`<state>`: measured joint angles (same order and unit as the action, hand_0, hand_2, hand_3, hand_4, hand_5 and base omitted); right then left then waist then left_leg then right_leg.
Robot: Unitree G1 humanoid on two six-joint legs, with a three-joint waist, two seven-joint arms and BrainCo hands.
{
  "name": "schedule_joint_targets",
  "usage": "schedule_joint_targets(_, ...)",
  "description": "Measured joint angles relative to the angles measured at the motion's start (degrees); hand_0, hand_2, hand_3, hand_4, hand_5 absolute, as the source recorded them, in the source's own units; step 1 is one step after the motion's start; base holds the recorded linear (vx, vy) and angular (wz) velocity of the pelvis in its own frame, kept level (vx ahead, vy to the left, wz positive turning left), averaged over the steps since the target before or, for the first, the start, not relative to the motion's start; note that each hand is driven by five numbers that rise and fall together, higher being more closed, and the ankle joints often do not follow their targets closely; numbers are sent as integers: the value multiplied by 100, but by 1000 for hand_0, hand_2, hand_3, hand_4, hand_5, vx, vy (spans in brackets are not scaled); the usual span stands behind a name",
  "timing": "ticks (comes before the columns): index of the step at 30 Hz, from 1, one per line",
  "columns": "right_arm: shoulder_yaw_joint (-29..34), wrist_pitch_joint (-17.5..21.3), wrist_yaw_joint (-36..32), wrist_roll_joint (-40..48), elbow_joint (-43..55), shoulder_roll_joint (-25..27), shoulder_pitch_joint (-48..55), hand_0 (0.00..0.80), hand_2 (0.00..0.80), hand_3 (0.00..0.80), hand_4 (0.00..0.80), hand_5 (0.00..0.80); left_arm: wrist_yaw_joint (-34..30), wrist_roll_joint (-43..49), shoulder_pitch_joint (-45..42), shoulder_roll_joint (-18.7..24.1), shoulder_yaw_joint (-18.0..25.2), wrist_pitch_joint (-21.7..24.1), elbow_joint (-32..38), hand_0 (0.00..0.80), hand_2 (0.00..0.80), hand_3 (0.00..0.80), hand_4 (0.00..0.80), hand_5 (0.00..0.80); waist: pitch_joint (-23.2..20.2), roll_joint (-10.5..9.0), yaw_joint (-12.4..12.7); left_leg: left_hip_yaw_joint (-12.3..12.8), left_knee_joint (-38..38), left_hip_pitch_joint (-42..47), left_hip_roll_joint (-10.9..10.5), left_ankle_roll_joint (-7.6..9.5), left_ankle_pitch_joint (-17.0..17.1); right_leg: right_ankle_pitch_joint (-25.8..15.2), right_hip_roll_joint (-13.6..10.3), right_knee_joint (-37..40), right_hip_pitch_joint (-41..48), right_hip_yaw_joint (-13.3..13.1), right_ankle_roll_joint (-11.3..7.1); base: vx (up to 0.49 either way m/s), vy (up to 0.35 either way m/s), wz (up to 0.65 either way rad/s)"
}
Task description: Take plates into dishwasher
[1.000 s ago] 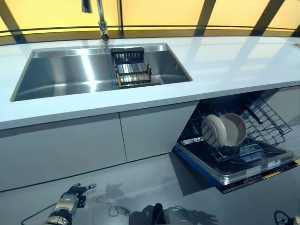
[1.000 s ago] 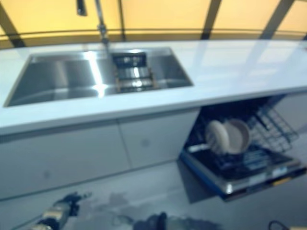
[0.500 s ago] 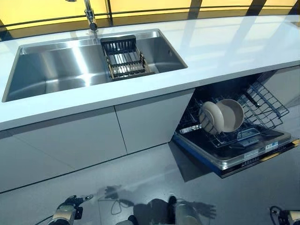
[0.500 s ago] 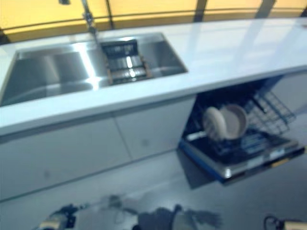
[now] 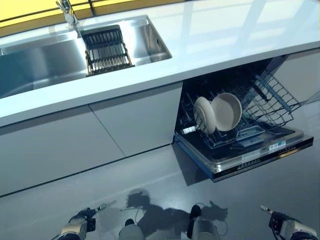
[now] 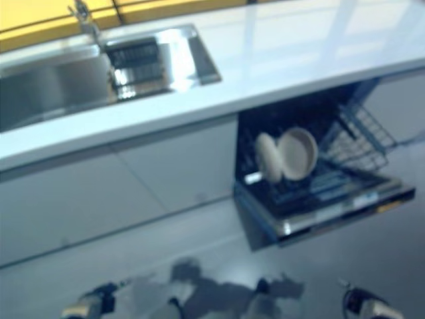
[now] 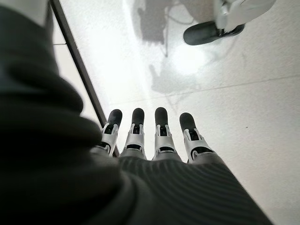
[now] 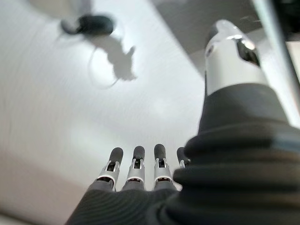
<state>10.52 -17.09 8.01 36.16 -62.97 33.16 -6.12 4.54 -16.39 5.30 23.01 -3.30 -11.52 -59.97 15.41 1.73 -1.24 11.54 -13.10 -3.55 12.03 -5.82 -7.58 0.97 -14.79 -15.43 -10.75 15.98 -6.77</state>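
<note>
Though labelled, print unreadable on dishwasher (image 5: 240,160), two plates (image 5: 217,113) racked.

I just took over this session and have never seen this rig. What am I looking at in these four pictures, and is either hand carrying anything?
It is a two-legged robot with two arms. The two wide pictures come from its head camera, looking down at a kitchen: a white counter with a steel sink and a dish rack in it. Below, the dishwasher stands open, with two plates upright in its lower rack. The two close pictures come from wrist cameras. The left hand and right hand both hang low over the floor, fingers straight, holding nothing.
</note>
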Motion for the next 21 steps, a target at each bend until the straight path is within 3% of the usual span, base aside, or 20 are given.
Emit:
schedule_joint_targets(3, 86, 235, 3, 888, -6, -145, -155, 0, 0, 0, 0, 0, 3, -69, -32, 5, -1, 72, 8, 0, 0, 0, 0, 0, 189, -7, -79, -85, -295, -229, -189, -90, -71, 163, -303, -445, -307, -61, -42, -69, 47, 19)
schedule_joint_targets(5, 211, 350, 1, 1380, -56, -198, -262, 0, 0, 0, 0, 0, 5, -104, -65, -6, -8, 131, -44, 0, 0, 0, 0, 0, 333, 99, -101, -109, -601, -426, -243, -184, -153, 223, -426, -706, -442, -125, -81, 15, 130, 10)
schedule_joint_targets(11, 567, 456, 37, 2782, -135, -195, -613, 0, 0, 0, 0, 0, 31, -452, -94, -151, -5, 361, -192, 0, 0, 0, 0, 0, 588, 480, -74, -158, -1456, -752, -439, -76, -540, 603, -851, -1552, -762, -330, -173, 13, 124, 12)
schedule_joint_targets(15, 588, 585, 189, 3581, -86, -177, -765, 0, 0, 0, 0, 0, 48, -526, -148, -366, -21, 429, -167, 0, 0, 0, 0, 0, 645, 681, -57, -238, -1660, -844, -529, -45, -613, 737, -1019, -1846, -843, -368, -206, -2, 105, 14)
schedule_joint_targets(21, 591, 1173, 10, 5166, 429, -231, -1224, 0, 0, 0, 0, 0, 96, -710, -339, -687, -101, 447, -171, 0, 0, 0, 0, 0, 665, 968, 100, -308, -2051, -1109, -617, -33, -684, 952, -1226, -2386, -1161, -447, -174, -2, 79, 11)
